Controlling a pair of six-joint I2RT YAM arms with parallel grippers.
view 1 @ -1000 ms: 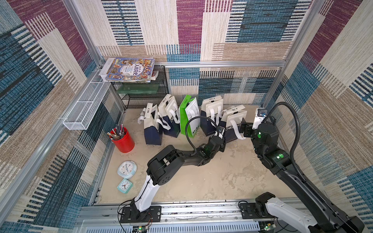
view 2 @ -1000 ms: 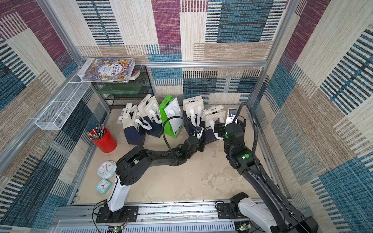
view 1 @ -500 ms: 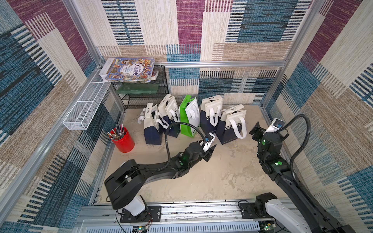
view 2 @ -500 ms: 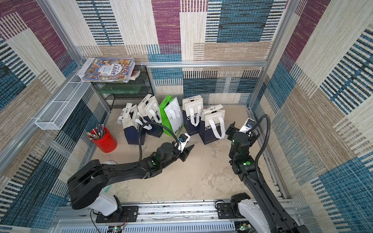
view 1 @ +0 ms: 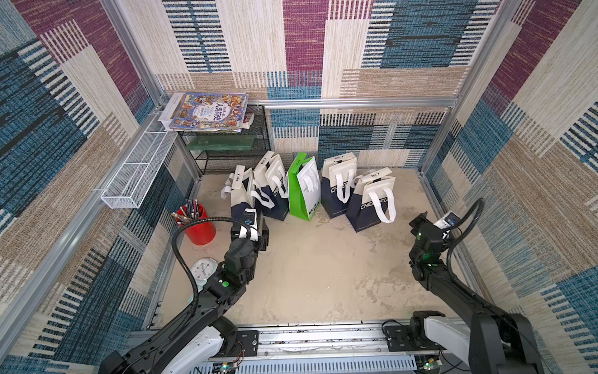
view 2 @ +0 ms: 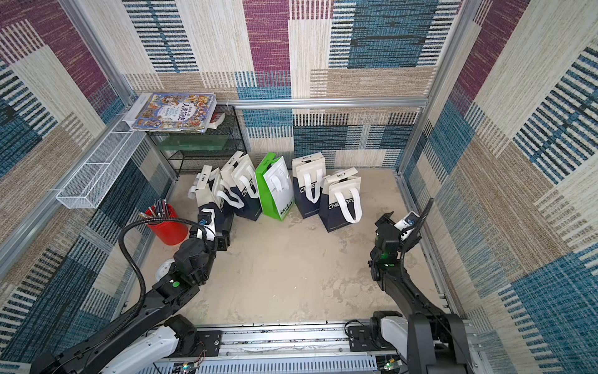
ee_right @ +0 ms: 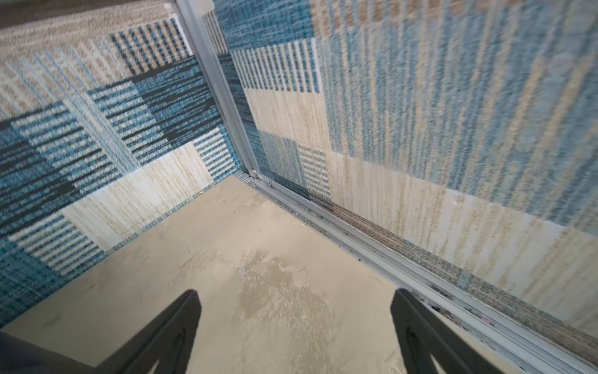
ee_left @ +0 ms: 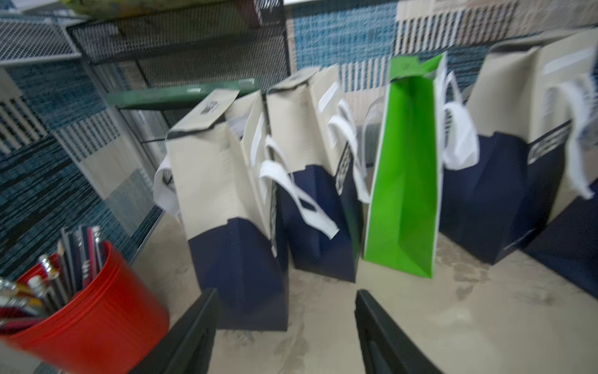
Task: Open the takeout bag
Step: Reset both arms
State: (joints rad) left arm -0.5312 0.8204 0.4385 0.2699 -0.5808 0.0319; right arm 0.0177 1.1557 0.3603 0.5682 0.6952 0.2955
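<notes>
Both arms have been pulled back from the bag at the right end of the row, where both grippers were placed a second ago. That bag is left standing upright on the tabletop near the back wall, with its white handles hanging down its front. Whether its mouth has been opened cannot be told from the top views.

The left gripper has been swung across to the opposite end of the row. It is now held well above the tabletop, just in front of the bag at the left end and beside the red pencil cup. Its jaws are parted and empty.

The right gripper has been withdrawn toward the side wall, well apart from every bag. Its jaws are wide and empty.

It is judged that the right-end bag has been released. The bag at the left end, whose top flap is seen raised, is probably addressed next.
</notes>
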